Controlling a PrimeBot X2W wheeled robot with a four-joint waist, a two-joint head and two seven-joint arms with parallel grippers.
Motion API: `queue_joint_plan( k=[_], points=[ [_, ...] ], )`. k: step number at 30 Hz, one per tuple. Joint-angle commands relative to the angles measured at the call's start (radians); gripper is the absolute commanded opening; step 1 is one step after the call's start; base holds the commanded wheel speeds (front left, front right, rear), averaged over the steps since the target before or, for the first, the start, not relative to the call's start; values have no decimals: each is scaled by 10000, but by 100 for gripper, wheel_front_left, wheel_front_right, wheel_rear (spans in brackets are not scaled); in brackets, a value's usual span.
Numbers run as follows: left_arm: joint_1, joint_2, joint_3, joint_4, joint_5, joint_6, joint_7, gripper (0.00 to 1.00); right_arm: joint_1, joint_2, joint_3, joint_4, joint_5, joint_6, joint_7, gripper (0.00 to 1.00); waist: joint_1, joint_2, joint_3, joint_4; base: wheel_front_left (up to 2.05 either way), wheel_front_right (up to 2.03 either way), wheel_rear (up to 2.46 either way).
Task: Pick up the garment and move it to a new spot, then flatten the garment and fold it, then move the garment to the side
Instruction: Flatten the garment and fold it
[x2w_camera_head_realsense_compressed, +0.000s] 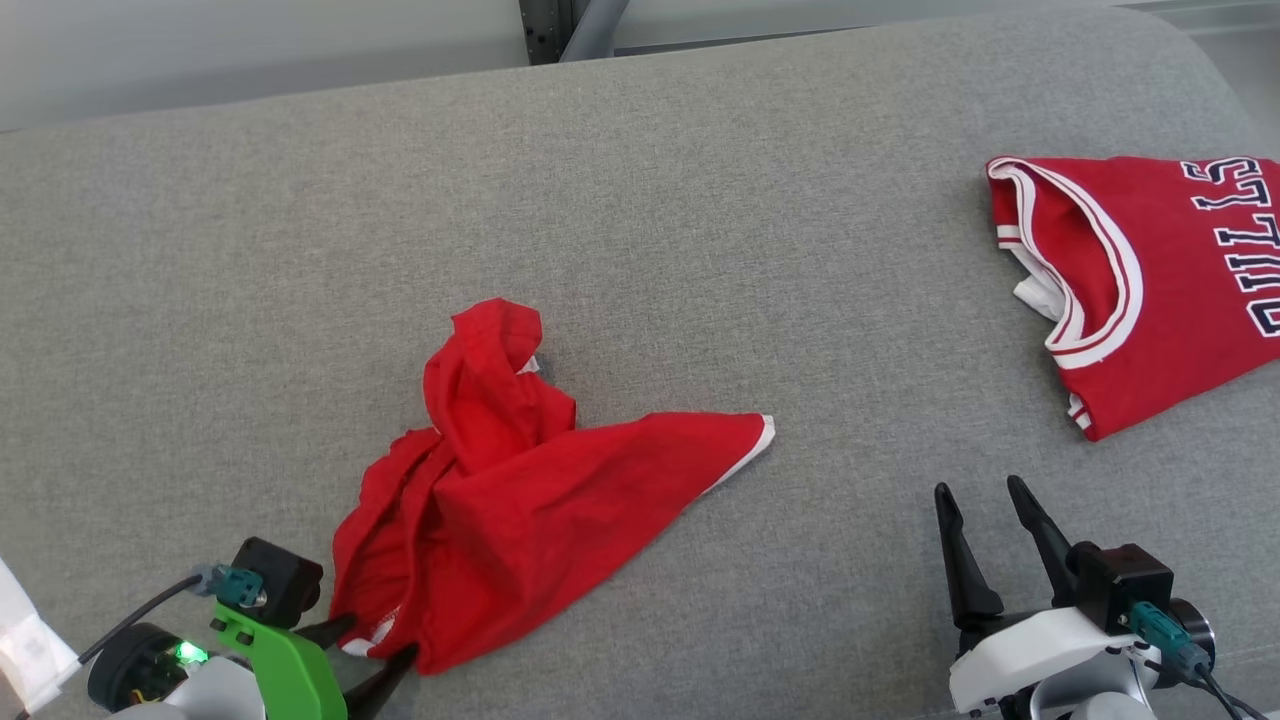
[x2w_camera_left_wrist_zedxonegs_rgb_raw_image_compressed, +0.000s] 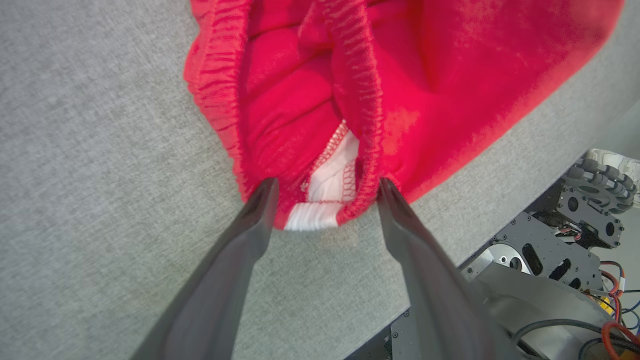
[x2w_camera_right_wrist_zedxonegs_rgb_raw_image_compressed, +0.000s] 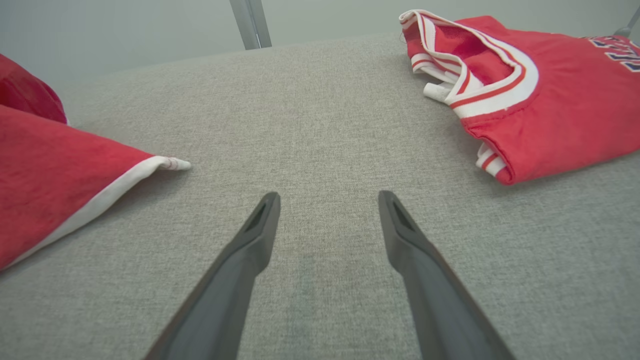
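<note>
Open cushion (x2w_camera_head_realsense_compressed: 640, 250) between garment (x2w_camera_head_realsense_compressed: 520, 480) and jersey (x2w_camera_head_realsense_compressed: 1150, 290)

Head view high above, wrist views low, sharing garment (x2w_camera_head_realsense_compressed: 520, 490)

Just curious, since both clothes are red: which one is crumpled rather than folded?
The plain red garment with a white hem, bunched up by the left gripper; the lettered red jersey with striped trim lies folded flat.

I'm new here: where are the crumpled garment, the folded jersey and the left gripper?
crumpled garment (x2w_camera_head_realsense_compressed: 530, 490), head view, middle fold.
folded jersey (x2w_camera_head_realsense_compressed: 1180, 340), head view, red front.
left gripper (x2w_camera_left_wrist_zedxonegs_rgb_raw_image_compressed: 326, 184), left wrist view, between fingertips.
</note>
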Motion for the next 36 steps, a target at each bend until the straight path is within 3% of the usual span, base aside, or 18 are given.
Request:
queue_joint_plan(
  k=[1, 5, 9, 13, 17, 19, 28, 29, 30, 31, 32, 36],
  points=[
    [218, 100, 44, 12, -95, 71, -103, 100, -2, -31, -13, 23, -62, -17, -29, 100, 0, 110, -34, -9, 0, 0, 0],
    [353, 179, 354, -449, -107, 381, -817, 100, 52, -31, -12, 23, -93, -17, -29, 100, 0, 110, -126, -47, 0, 0, 0],
    [200, 227, 715, -1735, 181, 1022, -1365, 100, 87, -31, -23, -8, -106, -17, -29, 100, 0, 110, -148, -66, 0, 0, 0],
    [-22, 121, 884, -3035, 369, 1467, -1378, 100, 28, -31, -52, -71, -110, -17, -29, 100, 0, 110, -47, -74, 0, 0, 0],
    [-293, -184, 838, -2746, 488, 1837, -1025, 100, -123, -28, 82, -35, -82, -17, -29, 100, 0, 110, 72, -153, 0, 0, 0],
    [-246, -506, 863, -2592, 224, 1804, -1017, 100, -200, -37, 132, -36, 6, -17, -29, 100, 0, 110, 106, -294, 0, 0, 0],
    [94, -839, 1003, -2346, -362, 1707, -1233, 100, -5, -28, 13, -42, 161, -17, -29, 100, 0, 110, 250, -607, 0, 0, 0],
    [-13, -1020, 1056, -2138, -419, 1622, -1233, 47, -52, -30, 43, -32, 199, -17, -29, 100, 0, 110, 290, -615, 0, 0, 0],
    [-145, -1024, 1055, -1946, -300, 1598, -1228, 22, -106, -28, 102, -22, 244, -17, -29, 100, 0, 110, 308, -634, 0, 0, 0],
    [-145, -1024, 1055, -1946, -300, 1598, -1228, 22, -106, -28, 102, -22, 244, -17, -29, 100, 0, 110, 308, -634, 0, 0, 0],
    [-314, -980, 980, -1793, -55, 1552, -1144, 0, -184, -28, 160, -17, 275, -17, -29, 100, 0, 110, 326, -671, 0, 0, 0],
    [-986, -1056, 927, -1793, 367, 1164, -924, 0, -338, -33, 186, -33, 369, -17, -29, 100, 0, 110, 358, -734, 0, 0, 0]
  ],
)
